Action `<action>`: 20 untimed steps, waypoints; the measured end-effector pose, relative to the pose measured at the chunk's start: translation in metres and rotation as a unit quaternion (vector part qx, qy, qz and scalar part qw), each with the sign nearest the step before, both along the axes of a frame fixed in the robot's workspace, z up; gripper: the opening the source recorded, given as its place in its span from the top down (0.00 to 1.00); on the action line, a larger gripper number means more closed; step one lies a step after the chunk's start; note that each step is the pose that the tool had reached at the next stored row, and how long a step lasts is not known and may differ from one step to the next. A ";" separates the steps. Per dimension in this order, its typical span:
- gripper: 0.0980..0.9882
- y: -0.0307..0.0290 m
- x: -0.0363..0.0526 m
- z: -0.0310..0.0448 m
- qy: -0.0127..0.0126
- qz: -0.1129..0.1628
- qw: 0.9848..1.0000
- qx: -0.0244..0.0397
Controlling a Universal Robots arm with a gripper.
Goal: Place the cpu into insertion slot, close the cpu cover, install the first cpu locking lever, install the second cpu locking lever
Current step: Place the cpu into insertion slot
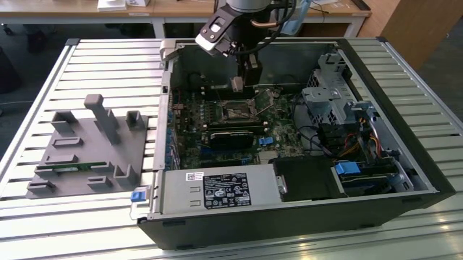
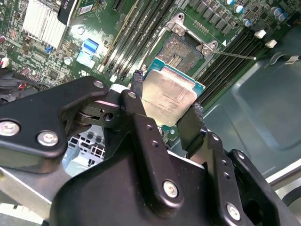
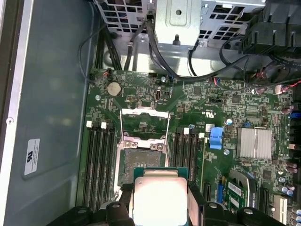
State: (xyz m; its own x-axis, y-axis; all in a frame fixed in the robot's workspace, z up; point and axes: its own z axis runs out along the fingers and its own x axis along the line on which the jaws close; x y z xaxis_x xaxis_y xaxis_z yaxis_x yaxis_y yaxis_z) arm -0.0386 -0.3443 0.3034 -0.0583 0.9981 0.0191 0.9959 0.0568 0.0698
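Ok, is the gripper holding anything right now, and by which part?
Yes, the gripper holds the cpu, its fingers clamped on two opposite edges, above the insertion slot.

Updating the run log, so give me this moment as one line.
gripper: shut on cpu | cpu: held clear of insertion slot, not seated | slot: empty | cpu cover: open

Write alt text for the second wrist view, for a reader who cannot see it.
The black hand grips the cpu by two opposite edges, silver face showing, over a green circuit board. Beyond the chip, the insertion slot lies uncovered and empty, with long black slots on both sides.
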 end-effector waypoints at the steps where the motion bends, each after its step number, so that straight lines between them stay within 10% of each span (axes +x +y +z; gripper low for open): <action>1: 0.50 0.0000 0.0000 -0.0002 0.000 0.000 1.000 0.000; 20: 0.50 0.0000 0.0000 -0.0061 0.000 0.000 1.000 0.000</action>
